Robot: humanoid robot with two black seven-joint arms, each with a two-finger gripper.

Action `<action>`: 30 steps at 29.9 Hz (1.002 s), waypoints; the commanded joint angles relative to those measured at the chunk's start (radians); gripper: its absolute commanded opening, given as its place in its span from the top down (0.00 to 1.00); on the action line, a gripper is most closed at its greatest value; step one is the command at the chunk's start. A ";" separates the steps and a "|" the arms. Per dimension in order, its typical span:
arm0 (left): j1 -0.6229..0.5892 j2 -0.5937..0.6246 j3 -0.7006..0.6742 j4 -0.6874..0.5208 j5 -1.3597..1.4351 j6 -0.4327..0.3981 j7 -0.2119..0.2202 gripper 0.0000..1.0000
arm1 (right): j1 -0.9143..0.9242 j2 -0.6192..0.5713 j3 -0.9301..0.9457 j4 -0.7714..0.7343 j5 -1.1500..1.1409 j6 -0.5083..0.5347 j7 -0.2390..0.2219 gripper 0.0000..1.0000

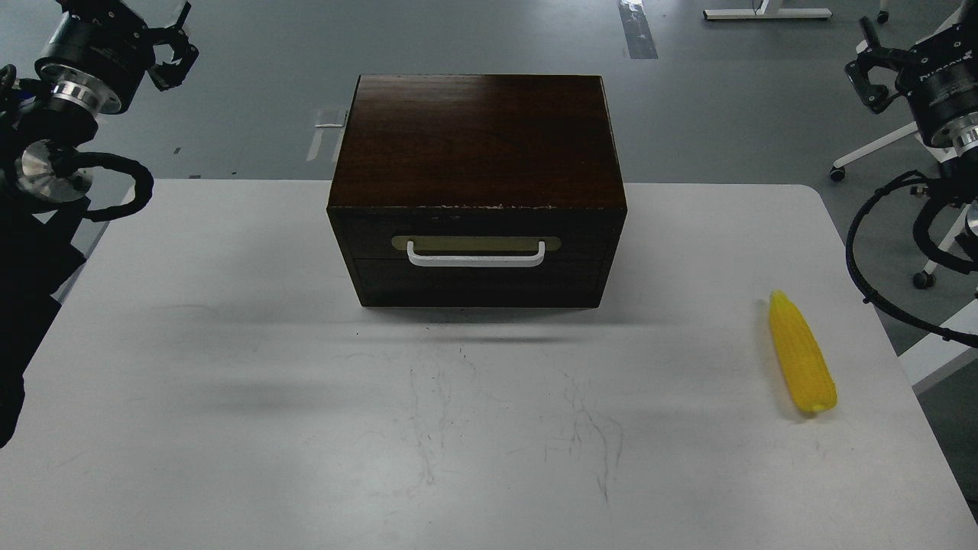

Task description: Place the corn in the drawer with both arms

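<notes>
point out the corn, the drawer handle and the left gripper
corn (801, 355), head view, middle of the yellow cob
drawer handle (476, 258), head view, centre of the white bar
left gripper (174, 46), head view, between its dark fingertips

A dark wooden box (477, 145) with a glossy top and chipped front edge sits on a matt white table (229, 382), scuffed with fine scratches. The yellow corn (801, 354) looks shiny, ridged plastic.

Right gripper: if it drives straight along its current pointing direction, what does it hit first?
Nothing visible. The right gripper points up-left, over grey floor beyond the white table; the dark brown wooden box sits lower-left of that line. Depth unclear.
</notes>
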 commanded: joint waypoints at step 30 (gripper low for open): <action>0.003 0.010 -0.031 0.005 -0.016 0.000 0.084 0.02 | 0.753 -0.346 -0.779 0.376 -0.716 0.000 -0.200 0.00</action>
